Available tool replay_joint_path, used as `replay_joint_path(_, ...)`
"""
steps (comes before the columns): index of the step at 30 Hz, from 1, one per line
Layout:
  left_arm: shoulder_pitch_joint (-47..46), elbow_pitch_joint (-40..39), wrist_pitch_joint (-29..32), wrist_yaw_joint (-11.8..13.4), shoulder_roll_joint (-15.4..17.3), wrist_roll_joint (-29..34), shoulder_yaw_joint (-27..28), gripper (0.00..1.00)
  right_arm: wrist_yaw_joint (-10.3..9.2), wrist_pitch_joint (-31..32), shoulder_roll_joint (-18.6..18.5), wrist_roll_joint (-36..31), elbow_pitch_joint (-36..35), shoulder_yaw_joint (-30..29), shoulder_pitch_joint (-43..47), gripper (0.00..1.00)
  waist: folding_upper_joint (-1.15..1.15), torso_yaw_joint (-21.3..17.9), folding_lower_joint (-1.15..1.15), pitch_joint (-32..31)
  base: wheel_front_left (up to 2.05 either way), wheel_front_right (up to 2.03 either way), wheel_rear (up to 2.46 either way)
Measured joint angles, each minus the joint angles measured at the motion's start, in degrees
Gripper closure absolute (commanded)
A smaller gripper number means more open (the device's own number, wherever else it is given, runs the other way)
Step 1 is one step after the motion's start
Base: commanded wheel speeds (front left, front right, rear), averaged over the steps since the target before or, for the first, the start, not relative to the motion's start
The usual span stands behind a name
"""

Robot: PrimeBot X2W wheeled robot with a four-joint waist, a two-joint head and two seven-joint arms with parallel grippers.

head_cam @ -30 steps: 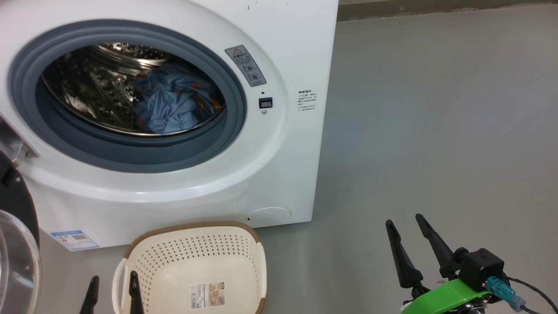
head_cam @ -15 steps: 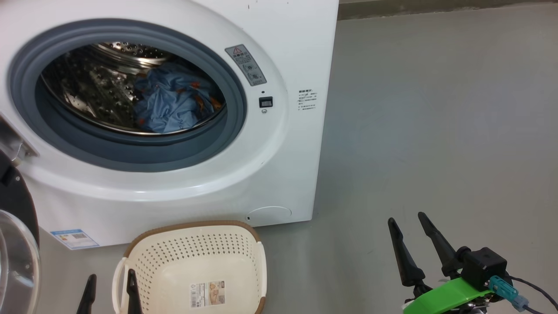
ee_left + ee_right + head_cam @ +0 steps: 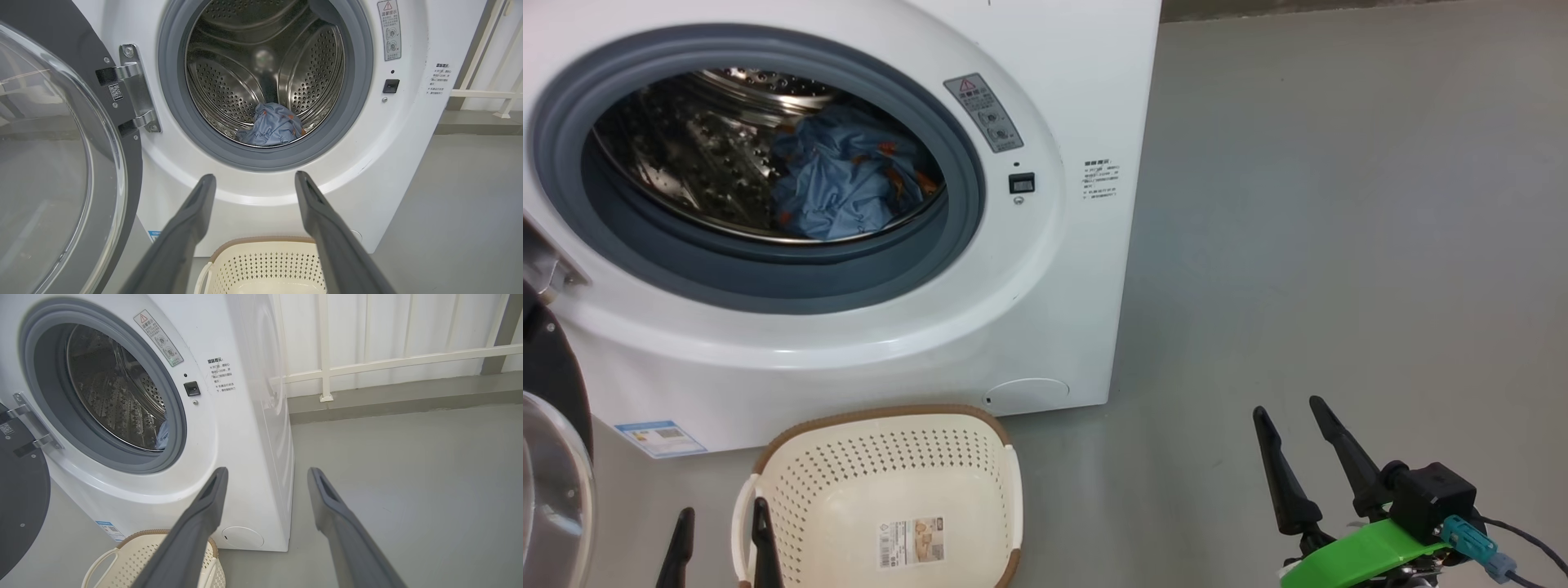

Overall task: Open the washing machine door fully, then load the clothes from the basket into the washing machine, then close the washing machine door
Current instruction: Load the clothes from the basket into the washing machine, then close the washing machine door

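Observation:
The white washing machine [image 3: 1045,269] stands with its door [image 3: 547,457] swung wide open at the left; the door's glass bowl [image 3: 45,171] and hinge show in the left wrist view. The light blue clothes [image 3: 837,192] with orange patches lie inside the steel drum [image 3: 229,77], also visible as the clothes [image 3: 271,130] in the left wrist view. The cream basket [image 3: 882,498] sits on the floor before the machine, with just a label in its bottom. My left gripper [image 3: 719,531] is open at the basket's left handle. My right gripper [image 3: 1290,412] is open over bare floor at the lower right.
Grey floor [image 3: 1339,204] stretches to the right of the machine. A white railing [image 3: 388,361] and wall stand behind it. A blue label [image 3: 658,437] sits at the machine's lower left corner.
The whole head view has shifted slightly, so the camera moved. Both grippers stay open and nearly in place; the clothes stay in the drum.

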Motion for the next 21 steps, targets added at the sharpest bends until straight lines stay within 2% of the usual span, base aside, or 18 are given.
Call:
replay_joint_path(9,-0.54,0.09,0.00,-0.13,0.00,0.07,0.14,0.00,0.00,0.00,0.01,0.65,0.02,-0.33,-0.09,0.00,0.00,0.01,0.00,0.59,-0.36,0.36,0.00)
replay_joint_path(21,-1.21,0.41,0.00,-0.55,0.00,0.38,0.08,0.00,0.00,0.00,0.01,0.64,0.11,-0.60,-0.13,0.00,0.00,-0.24,0.00,0.48,-1.67,1.67,0.00)
